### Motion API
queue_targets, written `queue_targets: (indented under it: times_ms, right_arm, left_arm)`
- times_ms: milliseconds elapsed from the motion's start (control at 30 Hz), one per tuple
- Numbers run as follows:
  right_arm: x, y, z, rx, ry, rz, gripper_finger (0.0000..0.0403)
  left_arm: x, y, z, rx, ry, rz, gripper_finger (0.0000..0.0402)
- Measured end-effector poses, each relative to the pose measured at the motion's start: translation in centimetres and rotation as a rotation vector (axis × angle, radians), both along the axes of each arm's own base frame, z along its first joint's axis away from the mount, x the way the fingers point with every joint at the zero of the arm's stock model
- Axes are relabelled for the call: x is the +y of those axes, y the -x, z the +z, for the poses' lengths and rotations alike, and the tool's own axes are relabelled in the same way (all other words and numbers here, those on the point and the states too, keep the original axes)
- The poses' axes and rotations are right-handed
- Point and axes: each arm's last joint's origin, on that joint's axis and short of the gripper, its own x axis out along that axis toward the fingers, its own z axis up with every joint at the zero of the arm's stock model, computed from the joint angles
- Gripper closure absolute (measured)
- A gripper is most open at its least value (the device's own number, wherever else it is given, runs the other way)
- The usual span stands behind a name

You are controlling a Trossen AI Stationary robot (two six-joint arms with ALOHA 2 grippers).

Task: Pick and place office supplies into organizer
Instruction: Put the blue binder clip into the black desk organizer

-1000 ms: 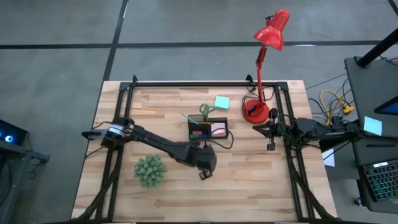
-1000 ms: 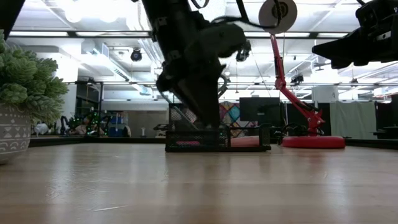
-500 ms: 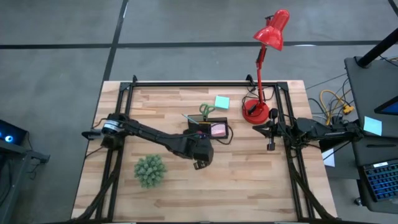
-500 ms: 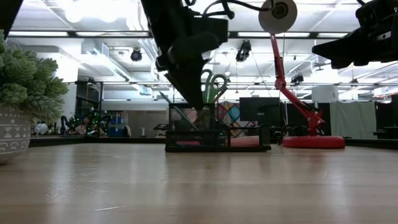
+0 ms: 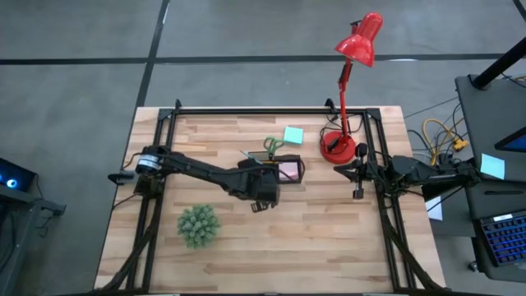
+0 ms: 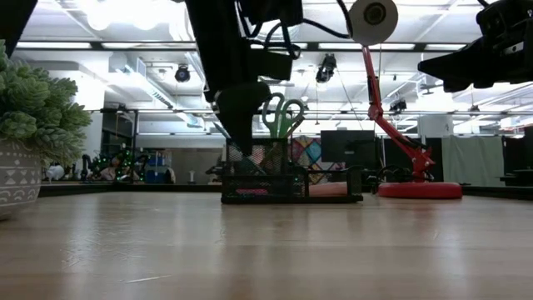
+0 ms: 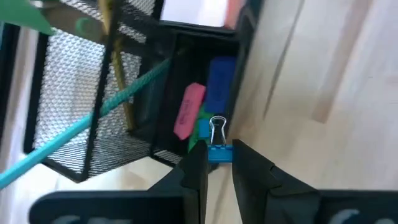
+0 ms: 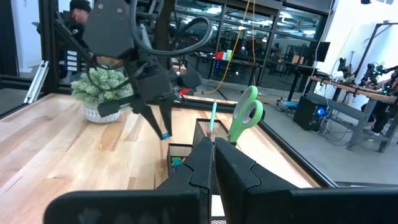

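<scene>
Our left gripper (image 7: 219,163) has swung in over the past sec from the bare wood in front of the organizer (image 5: 275,171) to right above its front edge, fingers narrowed on a small blue binder clip (image 7: 218,149) w/ its wire loop sticking up. So we judge the carry is basically done & the drop is next. The left wrist view gives what the others don't: the clip hangs over the small front compartment that already holds a pink eraser (image 7: 188,119), a blue eraser (image 7: 218,93) & a bit of green, w/ the teal pen (image 7: 93,121) and yellow pencil (image 7: 115,74) leaning in the mesh cup beside it. From the high view we can't make out the clip at all; the arm hides most of the tray. The low view adds that the green-handled scissors (image 6: 281,116) stand upright in the cup. A teal sticky-note pad (image 5: 293,134) is still out on the table, near the red lamp (image 5: 339,146). Our right gripper (image 8: 212,163) is parked at the right edge, fingers fully closed on nothing.
</scene>
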Motion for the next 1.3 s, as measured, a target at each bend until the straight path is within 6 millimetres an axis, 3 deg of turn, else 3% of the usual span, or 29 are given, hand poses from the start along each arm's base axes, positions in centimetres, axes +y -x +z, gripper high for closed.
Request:
queue_targets:
  times_ms: [533, 1300]
  right_arm:
    - [0.0, 0.0, 0.0, 0.000, 0.001, 0.000, 0.0394]
    - [0.0, 0.0, 0.0, 0.001, 0.001, 0.000, 0.0394]
  left_arm:
    - [2.5, 0.3, -1.3, 0.044, -0.010, 0.045, 0.0366]
    - [3.1, 0.3, -2.5, 0.061, 0.014, 0.053, 0.0366]
